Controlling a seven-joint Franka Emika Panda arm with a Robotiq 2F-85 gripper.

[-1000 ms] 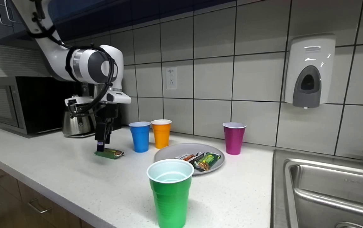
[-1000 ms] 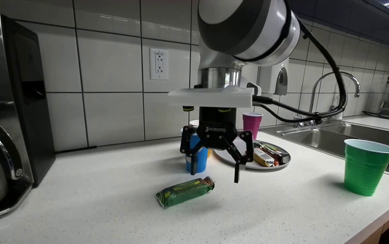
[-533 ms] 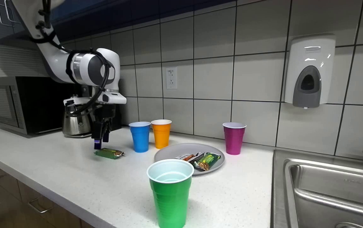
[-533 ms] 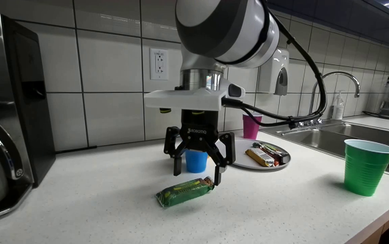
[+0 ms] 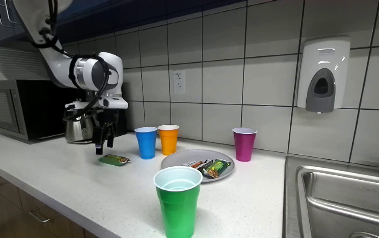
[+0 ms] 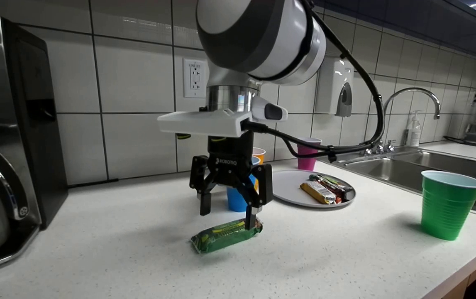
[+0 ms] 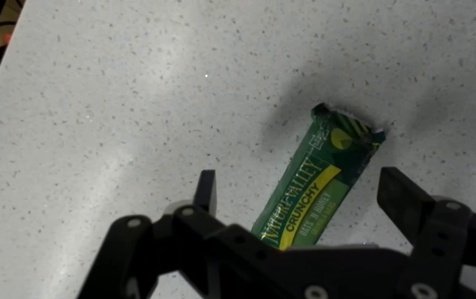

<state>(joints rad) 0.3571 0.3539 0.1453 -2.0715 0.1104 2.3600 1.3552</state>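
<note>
The tool [image 6: 228,216] stood wide and held nothing, its jaws clear of the bar [image 7: 312,182], which lay on the surface [image 6: 117,253] near the blue cup [image 5: 147,145]. In the wrist view the bar showed slantwise between the jaws. A sound grip seemed to call for a turn to square the tool to the bar's long sides, centring on its middle, then straight descent and a gentle squeeze.

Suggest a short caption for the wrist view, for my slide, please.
Wrist view: open gripper above a green Nature Valley bar on a speckled countertop.
</note>
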